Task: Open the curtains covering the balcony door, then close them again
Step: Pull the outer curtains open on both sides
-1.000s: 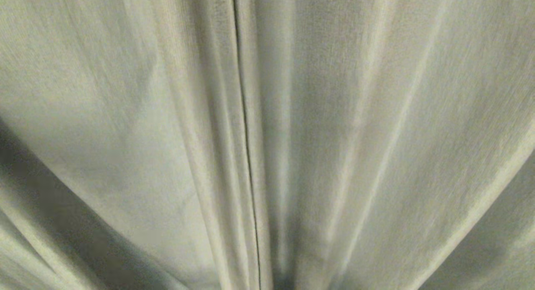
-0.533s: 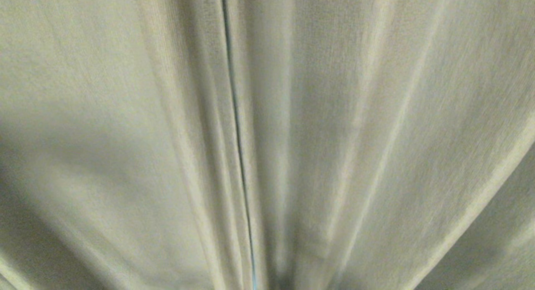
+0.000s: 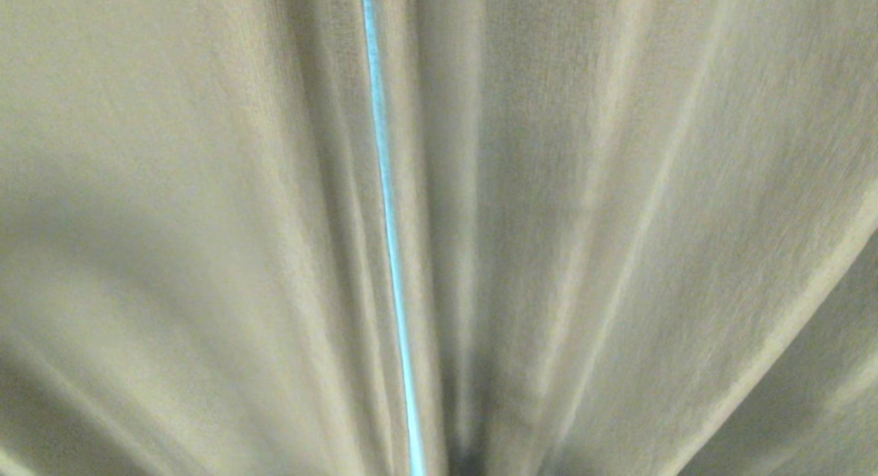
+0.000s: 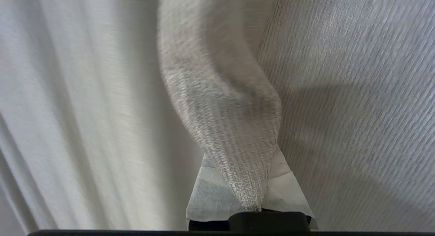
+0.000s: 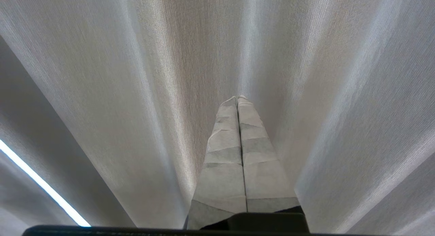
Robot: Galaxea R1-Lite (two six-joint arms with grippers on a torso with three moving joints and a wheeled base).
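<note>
The pale cream curtains (image 3: 206, 222) fill the whole head view in long vertical folds. Between the two panels runs a thin bright blue slit (image 3: 387, 222). The balcony door is hidden behind the fabric. In the left wrist view my left gripper (image 4: 243, 168) is shut on a twisted fold of the woven curtain (image 4: 221, 93), which bunches down between its taped fingers (image 4: 210, 195). My right gripper (image 5: 237, 99) is shut with nothing in it, its tip pointing at the curtains (image 5: 136, 76) close before it. Neither arm shows in the head view.
A narrow bright strip of light (image 5: 40, 185) shows between folds in the right wrist view. Fabric hangs close on all sides of both grippers.
The dark seam between the two panels has widened into a bright blue slit. The left panel's folds have shifted and flattened toward the left.
</note>
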